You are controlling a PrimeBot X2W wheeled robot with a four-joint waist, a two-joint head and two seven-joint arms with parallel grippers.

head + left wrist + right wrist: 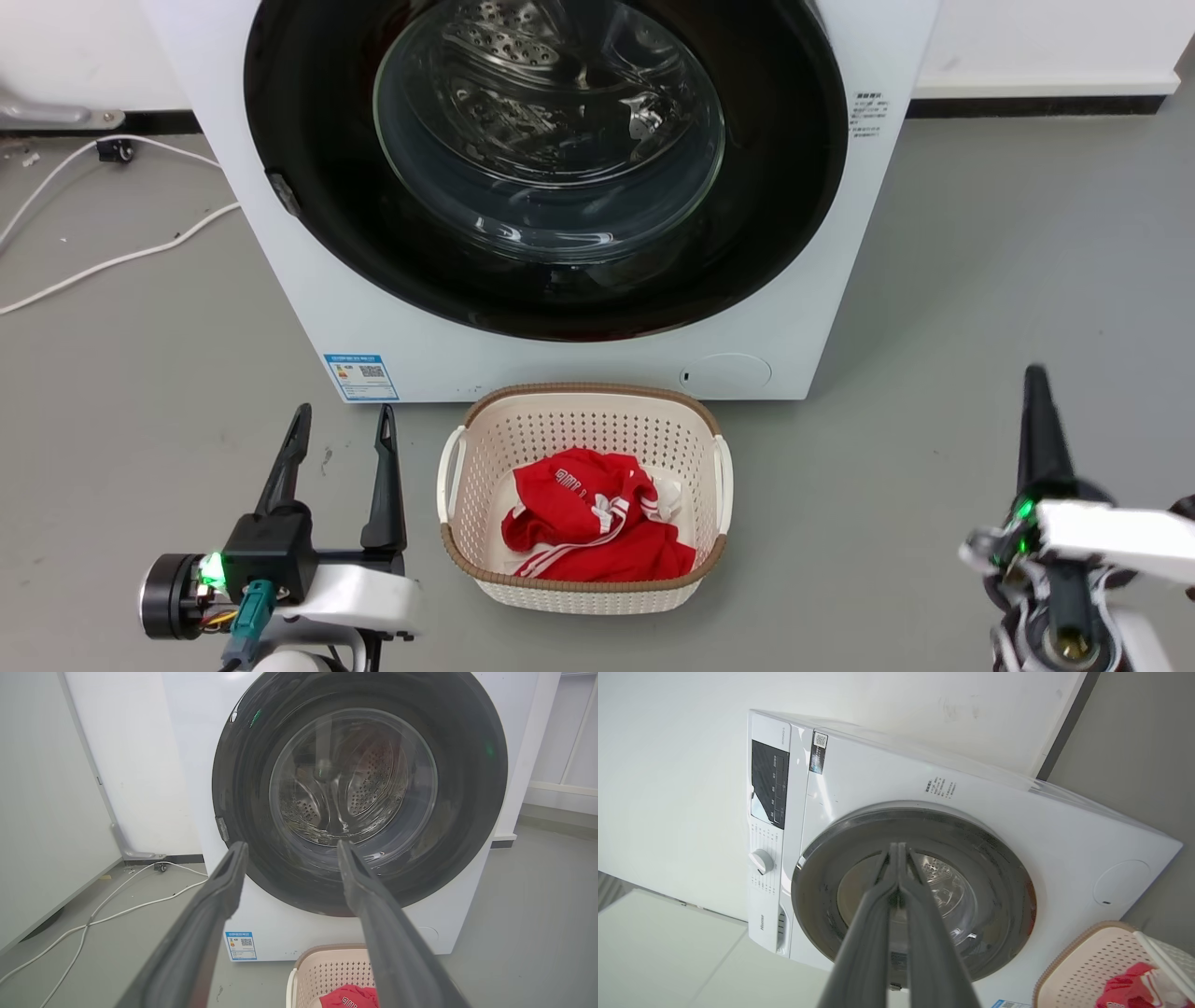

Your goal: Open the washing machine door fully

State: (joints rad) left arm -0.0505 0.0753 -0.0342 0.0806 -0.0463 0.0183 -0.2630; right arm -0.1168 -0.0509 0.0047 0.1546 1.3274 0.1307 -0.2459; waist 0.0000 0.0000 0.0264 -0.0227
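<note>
Your left gripper (344, 413) gapes empty; your right gripper (1034, 375) is pinched together, empty; washing machine door (308, 140) sits closed.

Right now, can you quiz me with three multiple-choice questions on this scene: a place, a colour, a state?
1. Where does the laundry basket stand relative to the washing machine? A) on top of it B) on the floor in front of it C) behind it
2. What colour is the garment in the basket? A) blue B) red C) green
3. How is the washing machine door? A) wide open B) taken off C) shut
1 B: it sits on the floor below the door. 2 B: the crumpled cloth is red with white stripes. 3 C: the black door lies flush with the white front.
</note>
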